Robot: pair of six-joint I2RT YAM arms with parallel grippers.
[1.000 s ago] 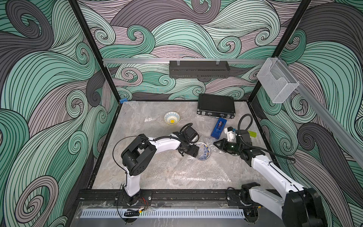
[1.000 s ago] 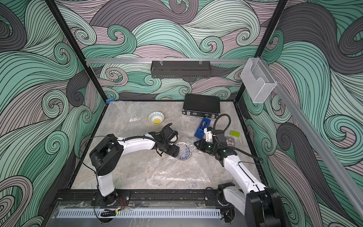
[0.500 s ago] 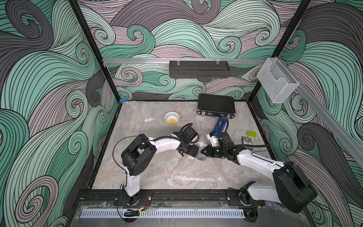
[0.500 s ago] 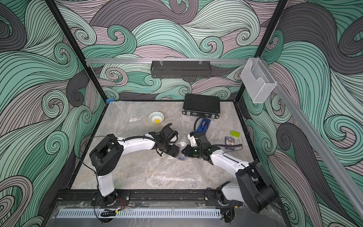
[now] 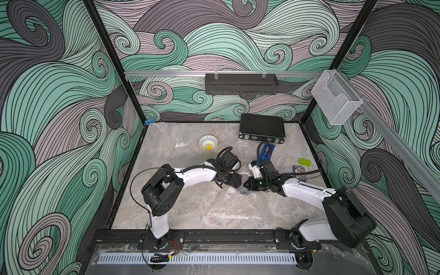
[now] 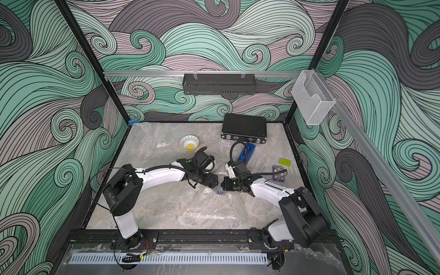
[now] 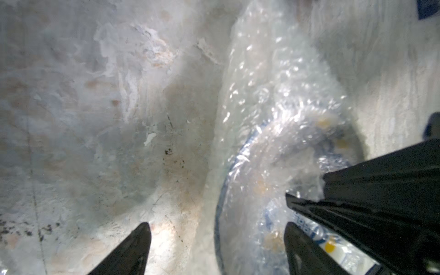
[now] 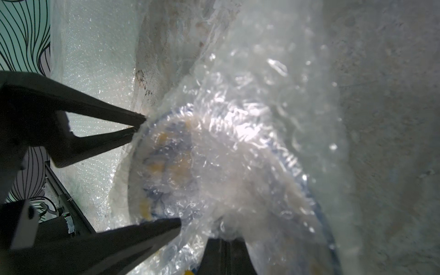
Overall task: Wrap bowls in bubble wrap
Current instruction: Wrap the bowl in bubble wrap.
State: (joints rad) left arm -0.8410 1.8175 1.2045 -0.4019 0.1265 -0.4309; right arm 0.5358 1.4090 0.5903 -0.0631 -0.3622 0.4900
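- The left gripper (image 7: 217,226) hangs spread over the blue bowl (image 5: 244,192) rim.
- The right gripper (image 5: 245,185), pressed together, pinches bubble wrap (image 8: 250,107) over it.
- The pale bowl (image 5: 208,142) sits well apart.

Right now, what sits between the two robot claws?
A blue-patterned bowl covered by bubble wrap. A sliver shows in both top views, more in the wrist views.

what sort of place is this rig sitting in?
Probably a lab robot test cell, not a home: two arms bolted to a black base rail, a marble-look table boxed in by wave-patterned walls, and loose props such as a black case.
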